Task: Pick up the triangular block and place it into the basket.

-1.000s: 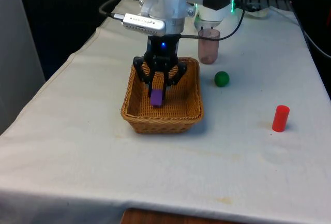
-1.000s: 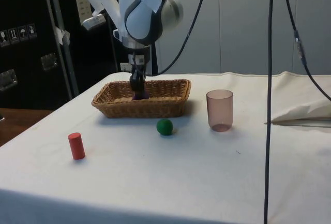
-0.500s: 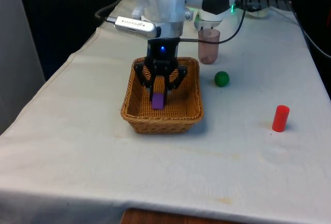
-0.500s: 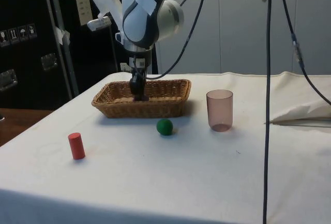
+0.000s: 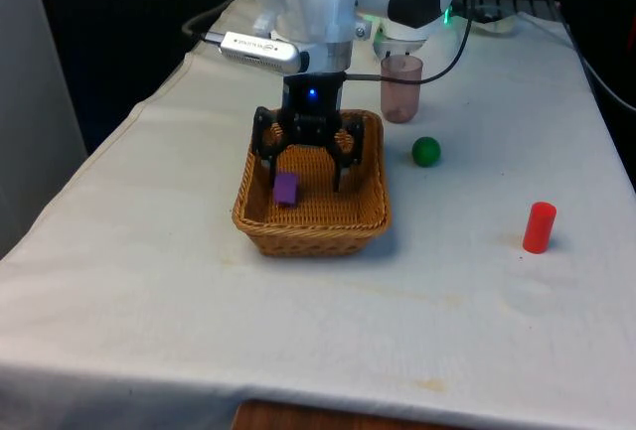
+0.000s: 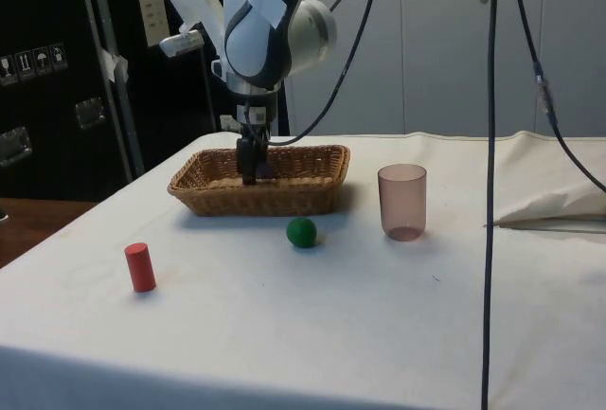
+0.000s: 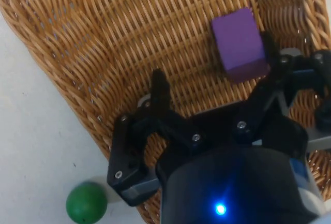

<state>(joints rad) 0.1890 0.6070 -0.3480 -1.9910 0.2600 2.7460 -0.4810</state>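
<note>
- The basket (image 5: 311,214) is woven wicker, tan and rough, with a ribbed weave that's really obvious in the wrist view.
- The purple block (image 7: 239,44) looks smooth and matt, could be painted wood or plastic, can't tell which.
- The claw (image 5: 303,164) is black matt plastic with small metal screws.
- The surface (image 5: 179,281) has a white cloth over it, soft-looking and a bit creased.
- The cup (image 6: 402,202) at the basket's 1 o'clock in the front view is see-through pinkish plastic.
- The green ball (image 5: 426,151) and red cylinder (image 5: 539,227) both look smooth and matt.

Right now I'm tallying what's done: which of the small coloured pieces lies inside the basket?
The purple block, lying in the wicker basket beside the open gripper. The green ball and red cylinder sit outside on the cloth.
</note>
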